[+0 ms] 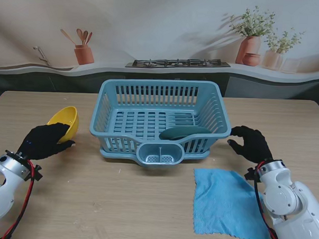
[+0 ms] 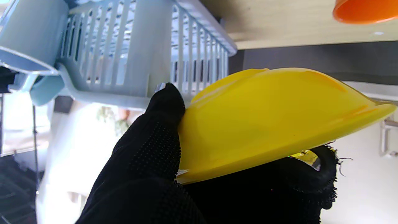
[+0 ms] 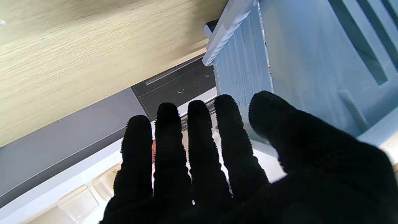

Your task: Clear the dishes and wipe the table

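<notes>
My left hand (image 1: 44, 141) is shut on a yellow bowl (image 1: 64, 121), held tilted just left of the blue dish rack (image 1: 110, 104). In the left wrist view the bowl (image 2: 267, 124) sits between thumb (image 2: 161, 124) and the fingers under it, with the rack (image 2: 130, 53) close behind. A dark green dish (image 1: 184, 133) lies inside the rack near its front right. My right hand (image 1: 250, 143) hovers open beside the rack's right wall, fingers spread (image 3: 199, 149), holding nothing. A blue cloth (image 1: 227, 202) lies flat on the table nearer to me than the right hand.
The rack has a small cutlery cup (image 1: 159, 154) on its front side. The wooden table (image 1: 119, 202) ends at a dark counter edge behind the rack. An orange object (image 2: 363, 11) shows in the left wrist view.
</notes>
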{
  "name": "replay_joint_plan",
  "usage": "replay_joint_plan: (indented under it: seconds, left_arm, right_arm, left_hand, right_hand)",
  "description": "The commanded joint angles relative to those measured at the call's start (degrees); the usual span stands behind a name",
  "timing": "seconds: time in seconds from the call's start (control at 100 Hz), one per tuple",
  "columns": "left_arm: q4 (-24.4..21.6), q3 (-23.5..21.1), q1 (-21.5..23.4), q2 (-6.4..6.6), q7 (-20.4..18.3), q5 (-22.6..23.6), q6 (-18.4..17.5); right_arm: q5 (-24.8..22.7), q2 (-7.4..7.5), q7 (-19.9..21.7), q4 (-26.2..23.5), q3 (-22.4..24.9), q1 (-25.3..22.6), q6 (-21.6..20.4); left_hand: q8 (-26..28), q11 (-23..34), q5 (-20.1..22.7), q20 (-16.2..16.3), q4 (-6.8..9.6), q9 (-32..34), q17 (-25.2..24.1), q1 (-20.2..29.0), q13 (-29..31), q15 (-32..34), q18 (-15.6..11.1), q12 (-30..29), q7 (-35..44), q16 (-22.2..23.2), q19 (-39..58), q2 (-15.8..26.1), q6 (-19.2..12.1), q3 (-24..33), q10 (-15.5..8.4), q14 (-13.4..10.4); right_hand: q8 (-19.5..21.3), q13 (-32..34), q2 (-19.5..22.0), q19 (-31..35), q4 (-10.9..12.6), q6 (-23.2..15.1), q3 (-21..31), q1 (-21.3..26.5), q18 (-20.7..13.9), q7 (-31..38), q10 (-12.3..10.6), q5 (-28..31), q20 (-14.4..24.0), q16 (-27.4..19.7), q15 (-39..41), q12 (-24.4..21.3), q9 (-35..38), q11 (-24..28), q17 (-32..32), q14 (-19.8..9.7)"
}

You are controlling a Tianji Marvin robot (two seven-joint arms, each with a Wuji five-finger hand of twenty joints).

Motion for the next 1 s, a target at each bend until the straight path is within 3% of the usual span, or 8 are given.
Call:
replay_joint_plan:
  seconds: [0.0, 0.38, 0.99]
  left_arm:
    - [-1.49, -0.1, -1.63, 0.28, -1.05, -0.58, -0.63]
    - [-2.83, 1.5, -8.66, 1.67, -12.13, -7.56, -2.49]
    - [1.1, 14.87, -25.89, 3.83, -27.33, -17.02, 5.46]
  right_arm:
    - [-0.09, -0.03, 0.9, -0.23, -0.15, -0.28, -0.37]
    - [-0.18, -0.05, 0.69, -0.06, -0.28, -0.21, -0.41]
    - [-0.33, -0.11, 0.12, 0.56, -0.18, 0.07, -1.02]
  left_hand:
    - [0.5, 1.52, 2.53, 1.2, 0.92, 1.42, 2.03, 4.83, 2.44, 2.6, -1.22, 1.62, 0.68, 0.62, 5.54, 2.66, -7.15, 11.05, 3.92, 1.56]
    - [0.83, 1.5, 2.54, 1.07, 0.84, 1.52, 1.89, 4.6, 2.42, 2.47, -1.42, 1.57, 0.66, 0.56, 5.62, 2.73, -7.73, 11.06, 3.52, 1.19]
    - [0.95, 1.48, 2.57, 1.1, 0.9, 1.44, 1.28, 4.55, 2.32, 2.22, -2.0, 1.54, 0.49, 0.53, 5.56, 2.8, -8.02, 10.8, 3.25, 0.71]
  right_hand:
    - [0.37, -0.79, -0.73, -0.71, 2.02, -0.37, 0.38, -1.68, -1.61, -0.41, -0.88, 0.24, 0.88, -0.77, -0.57, -0.38, -0.86, -0.73, -0.32, -1.29]
    - [0.4, -0.72, -0.73, -0.77, 2.01, -0.44, 0.34, -1.66, -1.71, -0.43, -0.89, 0.24, 0.89, -0.76, -0.57, -0.36, -0.87, -0.73, -0.36, -1.32]
    - [0.42, -0.77, -0.68, -0.88, 2.01, -0.39, 0.24, -1.61, -1.65, -0.45, -0.88, 0.17, 0.9, -0.75, -0.61, -0.34, -0.85, -0.74, -0.44, -1.35]
